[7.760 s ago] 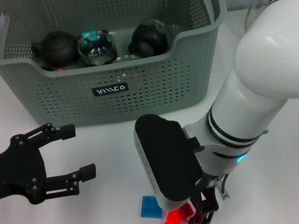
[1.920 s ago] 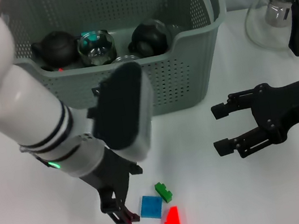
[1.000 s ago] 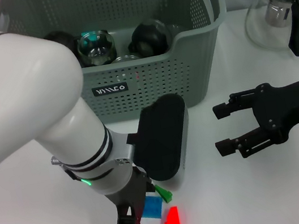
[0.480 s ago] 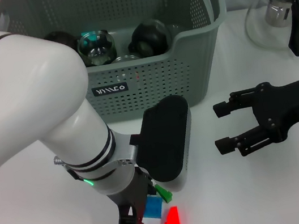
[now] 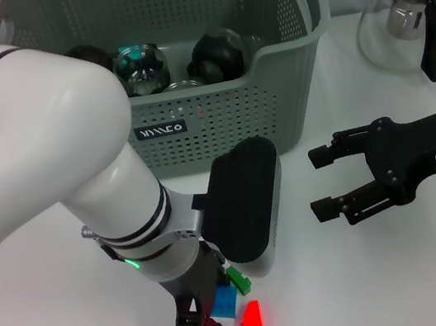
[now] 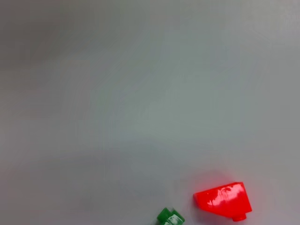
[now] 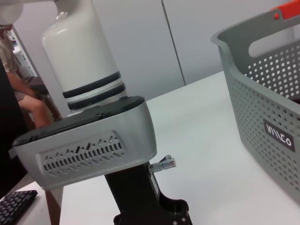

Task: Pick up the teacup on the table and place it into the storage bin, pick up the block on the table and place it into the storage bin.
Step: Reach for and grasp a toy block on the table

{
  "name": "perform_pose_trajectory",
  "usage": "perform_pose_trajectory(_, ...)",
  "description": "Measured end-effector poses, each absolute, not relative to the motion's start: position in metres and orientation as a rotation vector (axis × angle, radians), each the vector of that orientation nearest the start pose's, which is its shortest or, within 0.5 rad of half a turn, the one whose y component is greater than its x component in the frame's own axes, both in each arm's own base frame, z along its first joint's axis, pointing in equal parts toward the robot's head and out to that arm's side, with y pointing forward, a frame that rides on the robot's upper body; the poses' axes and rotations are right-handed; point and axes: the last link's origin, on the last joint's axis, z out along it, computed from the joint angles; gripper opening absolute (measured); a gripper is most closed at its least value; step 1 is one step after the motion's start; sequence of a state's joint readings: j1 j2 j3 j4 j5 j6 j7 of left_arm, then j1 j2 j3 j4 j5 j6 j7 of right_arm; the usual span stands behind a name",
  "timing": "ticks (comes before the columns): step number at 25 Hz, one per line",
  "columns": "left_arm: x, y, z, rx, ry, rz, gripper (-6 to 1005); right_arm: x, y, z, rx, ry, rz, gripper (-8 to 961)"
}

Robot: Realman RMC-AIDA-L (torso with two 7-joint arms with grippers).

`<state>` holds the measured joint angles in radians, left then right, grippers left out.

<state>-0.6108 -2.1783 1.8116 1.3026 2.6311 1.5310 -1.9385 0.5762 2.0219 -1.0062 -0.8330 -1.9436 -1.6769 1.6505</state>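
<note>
Three small blocks lie on the white table near its front edge: a blue block (image 5: 223,301), a green block (image 5: 237,279) and a red block (image 5: 251,318). My left gripper (image 5: 201,323) points down at the table and sits against the blue block's left side, partly covering it. The left wrist view holds only the red block (image 6: 222,200) and the green block (image 6: 170,218). The grey-green storage bin (image 5: 221,133) stands at the back. A glass teacup (image 5: 137,66) rests inside it between two dark teapots. My right gripper (image 5: 330,182) hovers open to the right, holding nothing.
A glass jug with a black lid (image 5: 415,17) stands at the back right. My bulky left arm (image 5: 77,170) leans across the front of the bin. The right wrist view shows that arm's wrist (image 7: 89,145) and the bin's wall (image 7: 262,103).
My left gripper has come down and moved right, closing in on the blue block. My right gripper has risen and moved to the right. The blocks have stayed put.
</note>
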Motion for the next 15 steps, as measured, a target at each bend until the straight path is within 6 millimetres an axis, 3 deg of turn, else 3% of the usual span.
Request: perform_pose_trajectory(15,-0.1521,0.2963,-0.1031,-3.035,0.374,0.912,570,0.2115,0.3333,0.0055,-3.049,0.565,0.521,942)
